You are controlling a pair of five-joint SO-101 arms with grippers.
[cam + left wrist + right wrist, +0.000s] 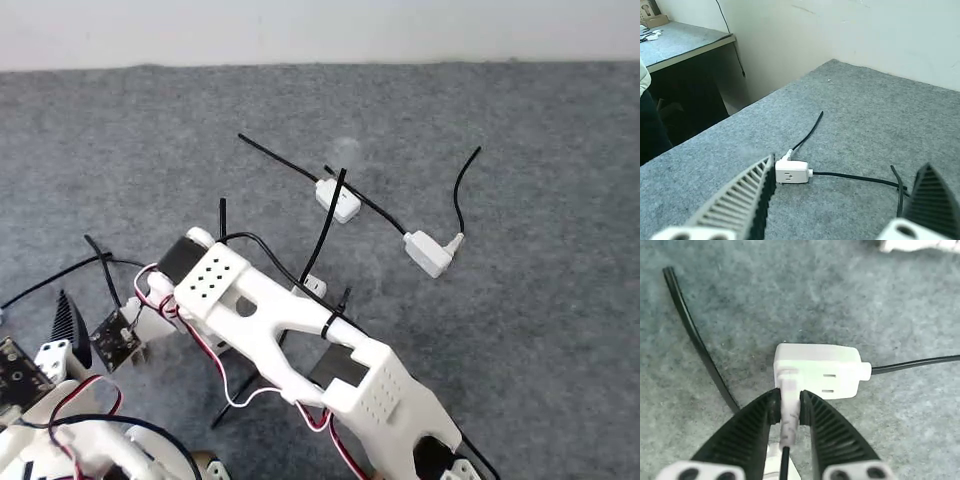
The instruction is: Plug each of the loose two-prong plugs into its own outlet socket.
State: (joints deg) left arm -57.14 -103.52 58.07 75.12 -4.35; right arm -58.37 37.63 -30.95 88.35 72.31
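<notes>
Gripping plug (788, 417), right end effector (789, 401) clamped; plug tip against outlet socket (825, 367); left end effector (849, 166) wide.

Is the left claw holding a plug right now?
No, the left gripper is open, its fingers spread wide with nothing between them; a white outlet socket lies farther off.

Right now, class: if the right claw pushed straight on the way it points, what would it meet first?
The white rectangular outlet socket, directly ahead. The small white plug pinched in the right claw seems to touch it, though depth is unclear.
</notes>
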